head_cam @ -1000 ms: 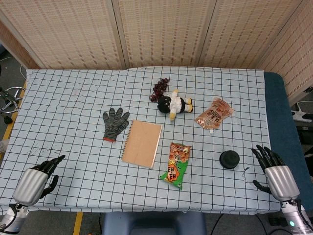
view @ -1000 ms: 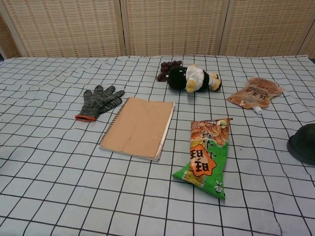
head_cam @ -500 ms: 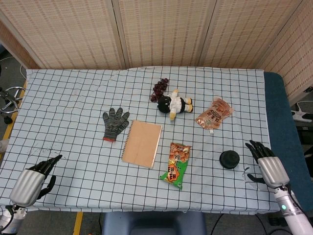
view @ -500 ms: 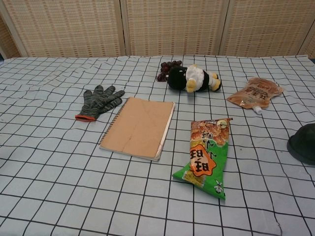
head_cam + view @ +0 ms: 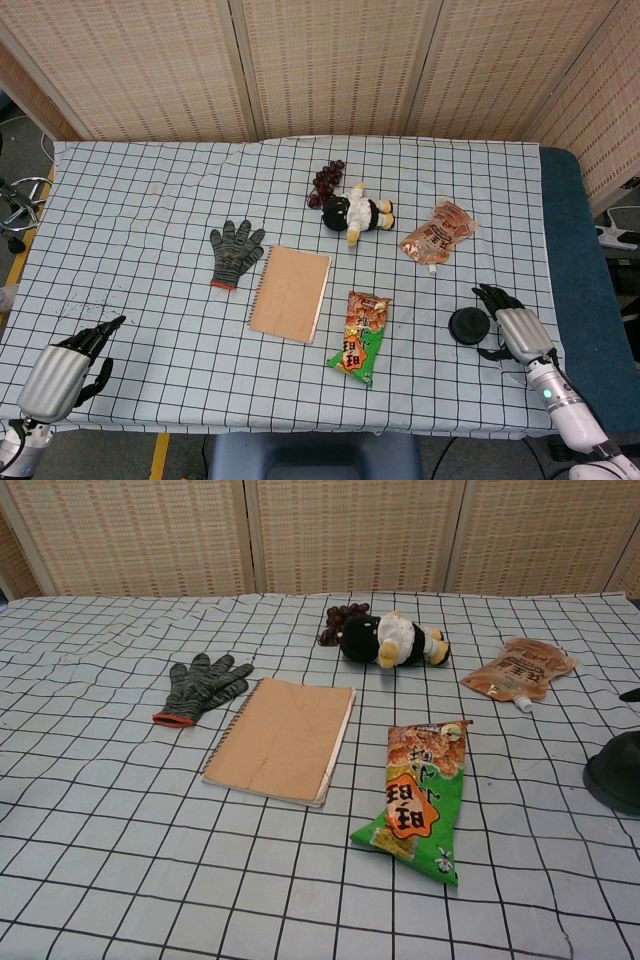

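Observation:
My right hand (image 5: 507, 322) hovers just right of a round black object (image 5: 468, 324) near the table's front right, fingers apart, holding nothing. In the chest view only a dark fingertip shows at the right edge, above that black object (image 5: 615, 772). My left hand (image 5: 68, 366) hangs at the front left corner, fingers loosely spread and empty. A brown spiral notebook (image 5: 290, 292) lies in the middle, with a green and orange snack bag (image 5: 359, 336) to its right and a grey knitted glove (image 5: 234, 251) to its left.
A plush toy (image 5: 357, 212) and a bunch of dark grapes (image 5: 326, 182) lie further back. An orange pouch (image 5: 438, 231) rests at the right. The checked cloth (image 5: 150, 200) covers the table; a blue edge (image 5: 575, 260) runs along its right side.
My right hand has moved left and forward from the table's right edge to beside the black object. The left hand has barely shifted.

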Robot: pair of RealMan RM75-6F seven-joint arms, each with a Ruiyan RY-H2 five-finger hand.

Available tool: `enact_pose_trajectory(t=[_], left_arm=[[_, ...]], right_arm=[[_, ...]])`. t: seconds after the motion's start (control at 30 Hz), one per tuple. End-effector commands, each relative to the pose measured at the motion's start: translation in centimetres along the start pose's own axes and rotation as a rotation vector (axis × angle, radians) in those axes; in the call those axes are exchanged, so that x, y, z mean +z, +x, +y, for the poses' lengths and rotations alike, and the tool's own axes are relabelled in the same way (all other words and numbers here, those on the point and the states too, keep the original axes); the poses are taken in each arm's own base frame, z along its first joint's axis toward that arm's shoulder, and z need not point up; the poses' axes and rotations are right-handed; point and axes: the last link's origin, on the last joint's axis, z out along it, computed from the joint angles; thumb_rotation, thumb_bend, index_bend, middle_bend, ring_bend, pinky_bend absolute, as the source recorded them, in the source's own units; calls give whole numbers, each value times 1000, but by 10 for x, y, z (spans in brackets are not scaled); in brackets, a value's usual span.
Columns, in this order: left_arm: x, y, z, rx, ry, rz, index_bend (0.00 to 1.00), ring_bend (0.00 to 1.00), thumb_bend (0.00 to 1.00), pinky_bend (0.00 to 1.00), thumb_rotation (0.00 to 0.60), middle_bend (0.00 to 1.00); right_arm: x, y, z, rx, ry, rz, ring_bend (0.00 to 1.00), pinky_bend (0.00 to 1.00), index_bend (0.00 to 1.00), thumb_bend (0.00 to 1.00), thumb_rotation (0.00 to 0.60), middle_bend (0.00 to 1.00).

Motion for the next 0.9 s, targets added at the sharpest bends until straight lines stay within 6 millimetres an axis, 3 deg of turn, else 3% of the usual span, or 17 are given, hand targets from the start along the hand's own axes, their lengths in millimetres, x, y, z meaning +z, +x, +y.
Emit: enact_pose_trajectory(t=[0.03,0.23,0.4,0.7,0.9], left_arm=[[0,0,0,0,2,-2,112,342,572,652,600,252],[0,0,0,1,0,-3,112,342,572,652,600,252],[-1,1,1,-1,-4,-2,113,342,572,652,600,253],[-2,2,0,-4,-4,4,112,342,572,652,600,255],[-2,2,1,-2,-7,4,113,342,572,652,600,255]], right_arm=[[7,-3,-4,-1,-3,-15,0,142,0,64,600,18],[14,-10,-12,5,3,-54,0,142,4,64,600,18],[18,-17,-18,11,17,-63,9,148,62,64,600,88],[21,-23,-13,-32,-6,-24,171,273,212,65,600,267],[21,-24,-10,-45,-19,-16,227,327,260,65,600,320]])
